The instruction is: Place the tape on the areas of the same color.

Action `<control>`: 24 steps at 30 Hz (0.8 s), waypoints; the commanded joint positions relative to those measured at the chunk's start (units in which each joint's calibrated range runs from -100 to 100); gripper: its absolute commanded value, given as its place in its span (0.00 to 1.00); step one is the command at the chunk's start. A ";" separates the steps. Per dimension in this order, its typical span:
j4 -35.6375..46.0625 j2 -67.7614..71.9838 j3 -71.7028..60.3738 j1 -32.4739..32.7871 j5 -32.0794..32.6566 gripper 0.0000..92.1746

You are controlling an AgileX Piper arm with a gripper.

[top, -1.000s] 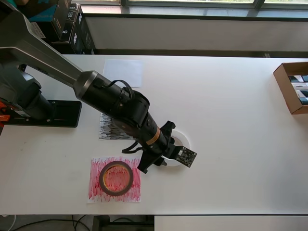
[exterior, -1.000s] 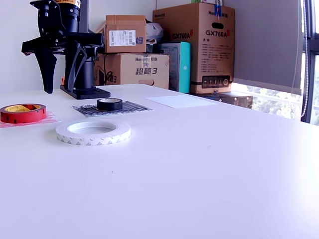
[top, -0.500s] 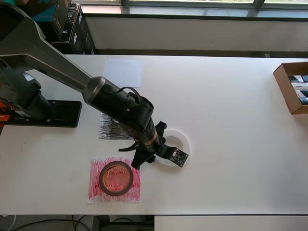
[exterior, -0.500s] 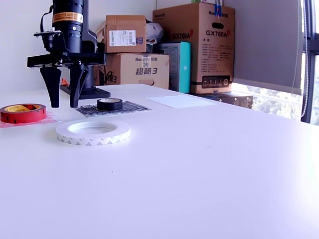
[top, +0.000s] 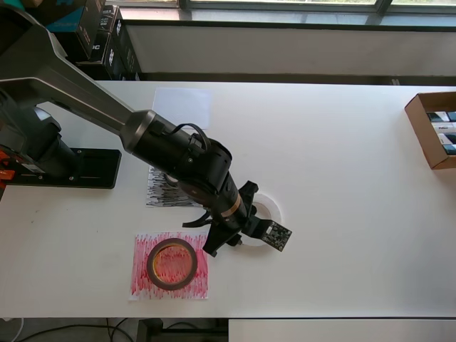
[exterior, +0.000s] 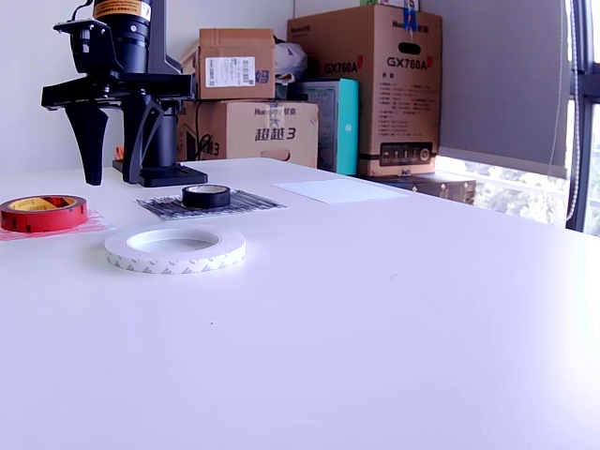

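the large whitish-translucent tape roll (exterior: 175, 248) lies flat on the bare white table (top: 342, 178), partly hidden under the arm in the overhead view. the dark red tape roll with a yellowish core (top: 172, 263) sits flat on the red-scribbled paper sheet (top: 142, 281). the small black tape roll (exterior: 206, 195) rests on the black-scribbled sheet (exterior: 239, 202); the plain white sheet (top: 183, 107) carries nothing. the black gripper (exterior: 114, 159) hangs above the table with its fingers partly open, gripping nothing. a brown cardboard box (top: 432, 129) at the overhead view's right table edge holds small packages. between it and the whitish roll the tabletop is bare, right to its front edge.
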 commanded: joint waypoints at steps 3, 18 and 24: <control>0.31 2.26 -1.00 0.06 -0.13 0.47; 0.48 7.87 -8.18 -0.17 -0.13 0.49; 1.16 7.96 -7.81 0.06 -0.21 0.76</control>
